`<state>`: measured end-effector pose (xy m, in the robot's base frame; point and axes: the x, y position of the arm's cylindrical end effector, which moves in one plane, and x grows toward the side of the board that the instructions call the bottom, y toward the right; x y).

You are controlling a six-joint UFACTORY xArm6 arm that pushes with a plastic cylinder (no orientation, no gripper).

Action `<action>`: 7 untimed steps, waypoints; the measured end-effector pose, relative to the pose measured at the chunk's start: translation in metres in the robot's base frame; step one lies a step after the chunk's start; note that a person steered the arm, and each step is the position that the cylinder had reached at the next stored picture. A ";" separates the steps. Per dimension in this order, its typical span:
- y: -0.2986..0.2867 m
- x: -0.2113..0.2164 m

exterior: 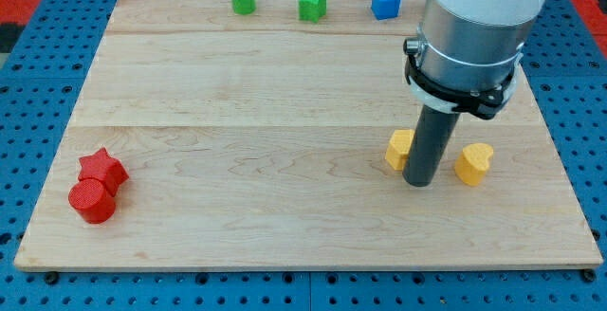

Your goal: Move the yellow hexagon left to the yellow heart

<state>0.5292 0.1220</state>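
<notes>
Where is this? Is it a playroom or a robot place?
Probably a robot lab, not a playroom. A wooden board sits on a blue table full of holes, and a robot arm's rod has my tip between two yellow blocks, the hexagon and the heart.

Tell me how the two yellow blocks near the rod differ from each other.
The yellow hexagon lies on the view's left of my tip and is partly hidden by the rod; the yellow heart lies on the view's right, fully visible. The yellow hexagon has flat, angled sides, while the yellow heart has rounded lobes. The yellow hexagon sits slightly higher in the view than the yellow heart. Both share the same yellow colour and rest on the wooden board.
</notes>
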 end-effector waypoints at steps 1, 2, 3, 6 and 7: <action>0.000 0.044; 0.009 0.013; 0.015 -0.014; -0.005 -0.080; -0.041 -0.085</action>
<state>0.4446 0.0811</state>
